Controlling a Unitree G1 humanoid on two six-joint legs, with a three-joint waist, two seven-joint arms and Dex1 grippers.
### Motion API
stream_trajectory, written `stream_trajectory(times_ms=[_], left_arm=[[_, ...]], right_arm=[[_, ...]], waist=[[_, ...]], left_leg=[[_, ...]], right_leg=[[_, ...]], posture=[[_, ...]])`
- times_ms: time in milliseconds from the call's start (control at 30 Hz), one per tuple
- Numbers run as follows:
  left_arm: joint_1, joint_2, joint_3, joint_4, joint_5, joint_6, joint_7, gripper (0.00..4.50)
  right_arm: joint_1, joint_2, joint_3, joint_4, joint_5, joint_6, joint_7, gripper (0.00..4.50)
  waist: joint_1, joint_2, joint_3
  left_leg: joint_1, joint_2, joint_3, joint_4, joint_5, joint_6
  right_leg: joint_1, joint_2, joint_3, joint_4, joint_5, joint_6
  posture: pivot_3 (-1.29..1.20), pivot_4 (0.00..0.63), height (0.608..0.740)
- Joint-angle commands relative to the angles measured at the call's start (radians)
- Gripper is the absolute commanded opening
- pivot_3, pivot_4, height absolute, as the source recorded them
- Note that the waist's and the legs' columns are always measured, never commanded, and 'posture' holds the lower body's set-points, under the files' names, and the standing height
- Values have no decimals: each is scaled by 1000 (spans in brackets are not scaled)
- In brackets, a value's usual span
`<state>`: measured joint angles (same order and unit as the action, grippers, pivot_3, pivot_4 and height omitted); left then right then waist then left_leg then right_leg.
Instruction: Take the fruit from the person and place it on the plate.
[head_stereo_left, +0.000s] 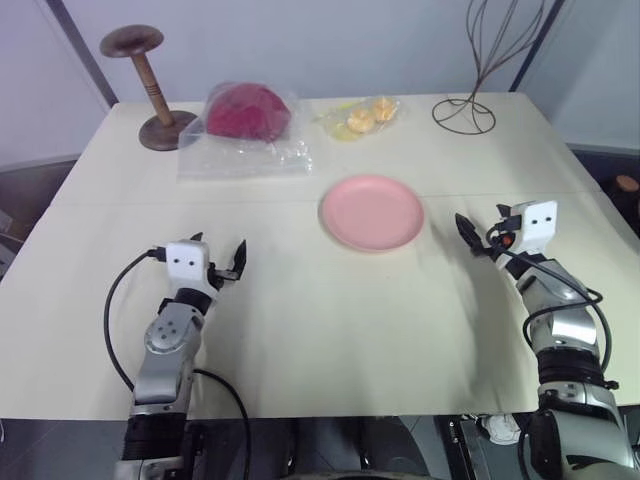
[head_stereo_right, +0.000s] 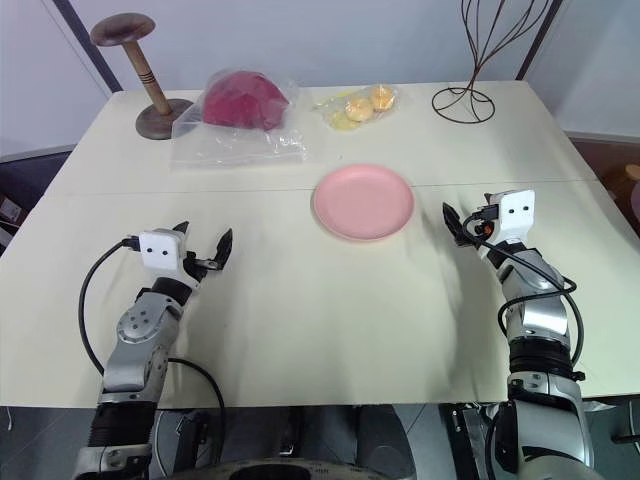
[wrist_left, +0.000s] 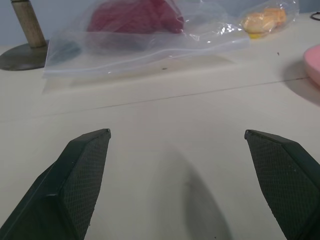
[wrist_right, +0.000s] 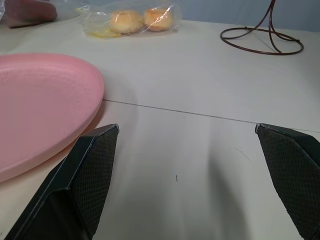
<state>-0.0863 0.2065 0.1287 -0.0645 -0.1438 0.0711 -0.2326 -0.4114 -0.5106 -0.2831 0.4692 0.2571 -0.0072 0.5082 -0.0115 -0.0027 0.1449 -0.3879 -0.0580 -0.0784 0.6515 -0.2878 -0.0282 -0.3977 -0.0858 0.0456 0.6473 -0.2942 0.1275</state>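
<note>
The salmon-pink plate (head_stereo_left: 372, 212) lies flat and bare near the middle of the cream table (head_stereo_left: 300, 330). My right gripper (head_stereo_left: 482, 225) hovers level just to the right of the plate, open, with nothing between its fingers; in the right wrist view the plate's rim (wrist_right: 60, 105) lies beside one finger (wrist_right: 85, 175). My left gripper (head_stereo_left: 218, 248) is open and holds nothing, over bare table to the plate's left and nearer me. The fruit and the person are out of view.
Along the far side of the table stand a wooden mushroom-shaped stand (head_stereo_left: 150, 85), a dark red lump in a clear bag (head_stereo_left: 247, 112), paler orange pieces in plastic wrap (head_stereo_left: 365, 117) and a dark wire stand (head_stereo_left: 465, 110).
</note>
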Motion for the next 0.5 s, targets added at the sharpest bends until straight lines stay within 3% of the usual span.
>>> stream_trajectory(times_ms=[33,500], left_arm=[[-6,13,-4,-48,2,0,-4,4500],[-7,9,6,-54,-10,-7,-15,4500]], right_arm=[[-9,-13,-14,-13,3,-23,1,4473],[-4,-5,-11,-14,5,-25,2,4473]], waist=[[0,0,0],[0,0,0]], left_leg=[[0,0,0,0,0,0],[0,0,0,0,0,0]], right_leg=[[0,0,0,0,0,0],[0,0,0,0,0,0]], posture=[[0,150,740],[0,150,740]])
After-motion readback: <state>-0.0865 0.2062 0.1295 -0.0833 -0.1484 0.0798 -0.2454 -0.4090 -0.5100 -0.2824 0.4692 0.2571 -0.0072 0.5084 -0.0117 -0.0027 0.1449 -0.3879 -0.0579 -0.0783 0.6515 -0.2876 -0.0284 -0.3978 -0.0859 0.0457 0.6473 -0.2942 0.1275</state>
